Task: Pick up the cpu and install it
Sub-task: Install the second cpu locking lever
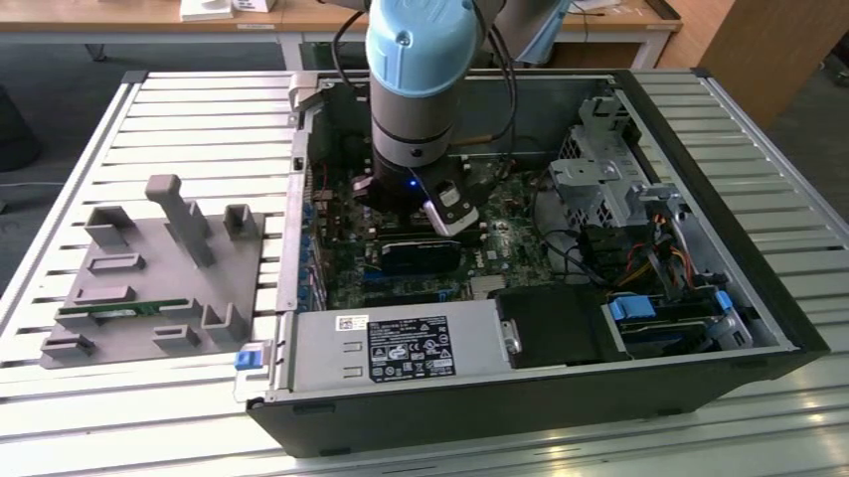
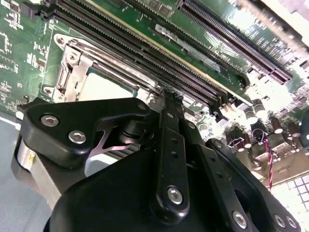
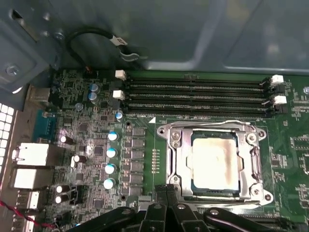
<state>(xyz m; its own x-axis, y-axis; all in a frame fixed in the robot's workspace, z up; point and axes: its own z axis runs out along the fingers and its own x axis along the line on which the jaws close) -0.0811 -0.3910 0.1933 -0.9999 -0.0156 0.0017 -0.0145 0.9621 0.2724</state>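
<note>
Black linkage bars of the gripper crowd the foreground in the second wrist view, their bolts and pivots plain to see, and the same dark links edge into the first wrist view; the jaws are closed, with nothing between them. Just beyond the jaws sits the cpu, its silver-grey top lying flat and square inside the metal socket frame on the green motherboard, with nothing of the gripper touching it in the first wrist view. Seen from the second wrist view, the cpu peeks out pale just past the gripper's black housing, still bordered by the socket frame. Farther out from the jaws, past the cpu, run the long memory slots (four parallel rows with white clips at their ends), and off to one side stand blue-topped capacitors. From the exterior view, the arm reaches down into the open computer case, which lies on its side on a slatted desk. Well away from the jaws, toward the exterior view's left, a grey fixture tray rests on the desk, holding a green memory stick.
</note>
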